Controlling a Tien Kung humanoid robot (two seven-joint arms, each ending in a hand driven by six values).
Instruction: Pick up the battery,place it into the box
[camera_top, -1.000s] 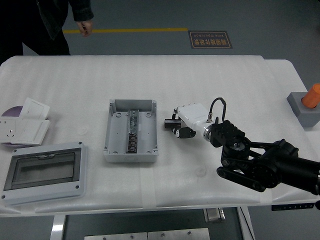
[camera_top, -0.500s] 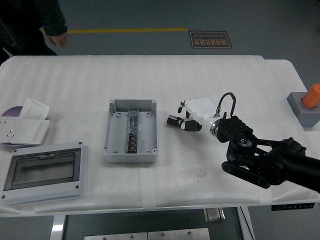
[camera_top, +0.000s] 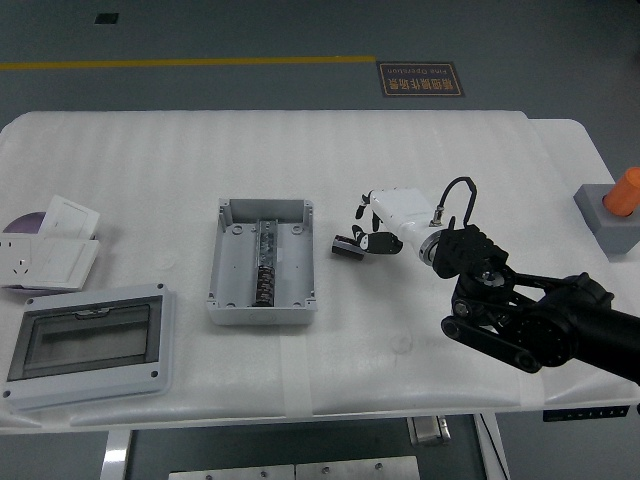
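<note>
While the open grey box (camera_top: 262, 262) sits mid-table holding only a dark terminal strip (camera_top: 265, 262) | the small dark battery (camera_top: 347, 246) lies beside the curled fingers (camera_top: 372, 241) of the right hand (camera_top: 385, 222), just right of the box.

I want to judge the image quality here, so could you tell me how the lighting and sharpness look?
Head view: even, soft light with only faint shadows; the white table is bright but keeps its texture; the right hand and the battery are slightly soft; the box is sharp.
</note>
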